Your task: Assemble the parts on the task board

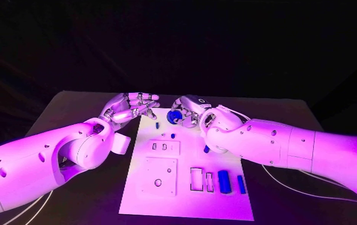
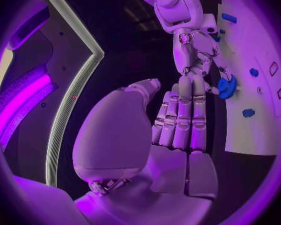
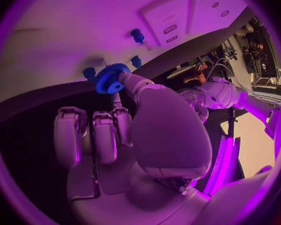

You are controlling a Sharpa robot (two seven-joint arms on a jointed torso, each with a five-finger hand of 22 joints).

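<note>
While the right robot hand [image 1: 195, 112] pinches the blue gear [image 1: 174, 115] above the task board [image 1: 186, 204], it could slip. Left robot hand [image 1: 130, 106] hovers empty, fingers loosely curled.

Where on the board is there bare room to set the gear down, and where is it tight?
The board is bare along its near edge, below the square plate and the upright blue pieces. Its far end is crowded: the right hand holds the blue gear there, the left hand sits beside it, and small blue pegs stand close.
</note>
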